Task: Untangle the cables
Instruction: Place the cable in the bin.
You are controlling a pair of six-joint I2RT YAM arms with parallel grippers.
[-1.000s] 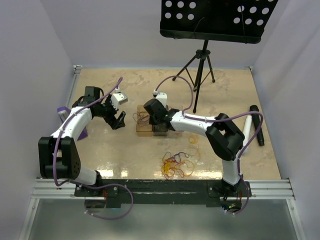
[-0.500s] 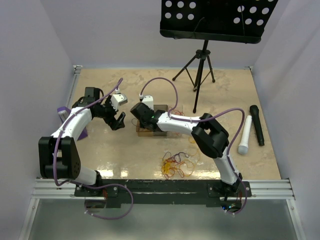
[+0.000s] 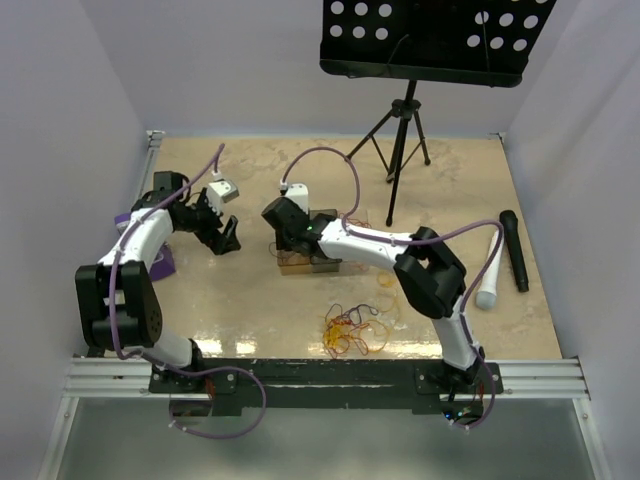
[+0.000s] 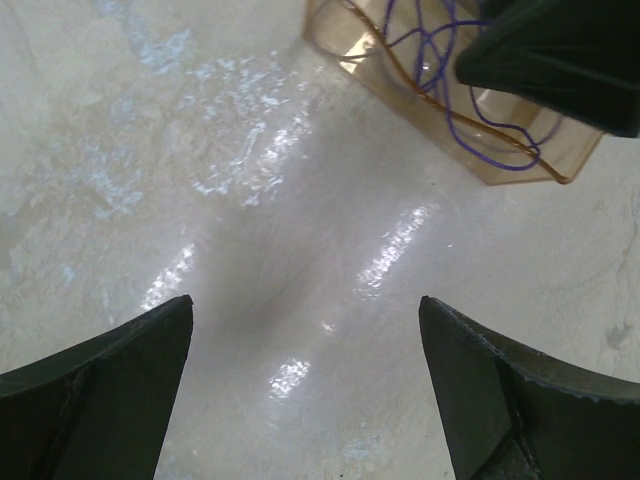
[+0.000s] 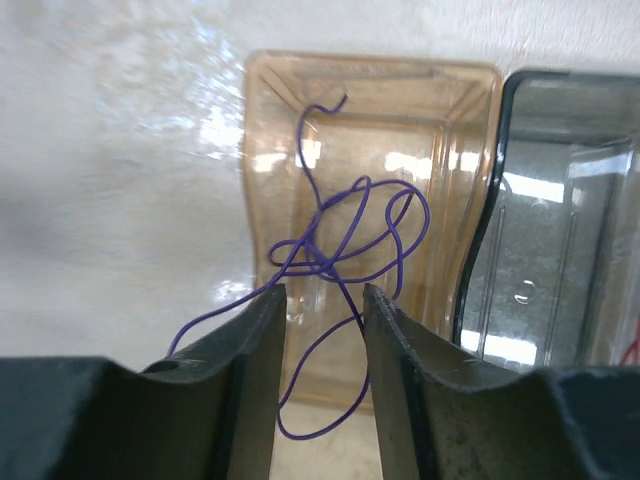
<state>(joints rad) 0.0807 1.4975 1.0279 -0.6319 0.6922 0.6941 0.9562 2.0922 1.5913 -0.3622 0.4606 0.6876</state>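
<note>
Deposit step — right gripper (image 5: 322,340) jaws part-open, purple cable (image 5: 350,230) loose between them in amber tray (image 5: 370,62); left gripper (image 4: 305,370) wide, empty. Next: lift clear without snagging

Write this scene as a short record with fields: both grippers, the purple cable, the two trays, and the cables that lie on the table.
left gripper: open wide, holding nothing, over bare table beside the amber tray
right gripper: open, above the amber tray, purple cable passing between its fingers
purple cable: loosely looped in the amber tray
dark tray: directly beside the amber tray, contents unclear
cable pile: tangled yellow, orange and red wires on the table near the arm bases
</note>
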